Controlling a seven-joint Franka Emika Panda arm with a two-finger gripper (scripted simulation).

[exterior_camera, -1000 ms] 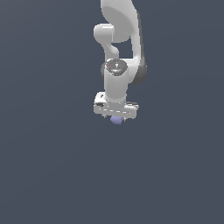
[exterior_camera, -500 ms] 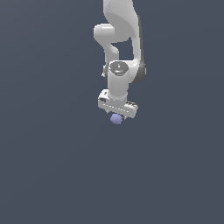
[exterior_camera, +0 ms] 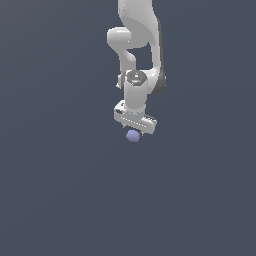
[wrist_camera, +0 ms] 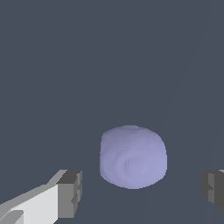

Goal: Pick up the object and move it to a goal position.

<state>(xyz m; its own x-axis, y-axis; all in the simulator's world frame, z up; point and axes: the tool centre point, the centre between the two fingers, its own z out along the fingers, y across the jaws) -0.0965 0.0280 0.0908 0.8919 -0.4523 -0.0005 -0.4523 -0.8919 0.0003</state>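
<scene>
The object, a small lavender-blue ball point(exterior_camera: 133, 136), shows just below the white hand in the exterior view. In the wrist view the ball point(wrist_camera: 132, 157) lies between my two fingers, with a clear gap on each side. One grey finger pad point(wrist_camera: 71, 194) stands on one side and the other pad point(wrist_camera: 213, 192) at the frame's edge. My gripper point(exterior_camera: 134, 131) is open and straddles the ball without touching it; it also shows in the wrist view point(wrist_camera: 141, 193).
A plain dark grey surface point(exterior_camera: 60, 190) fills both views. The white arm point(exterior_camera: 140, 40) comes down from the exterior view's top.
The hand has turned about its axis, so it now sits slanted in the exterior view. More of the ball shows below it. The ball has stayed in place.
</scene>
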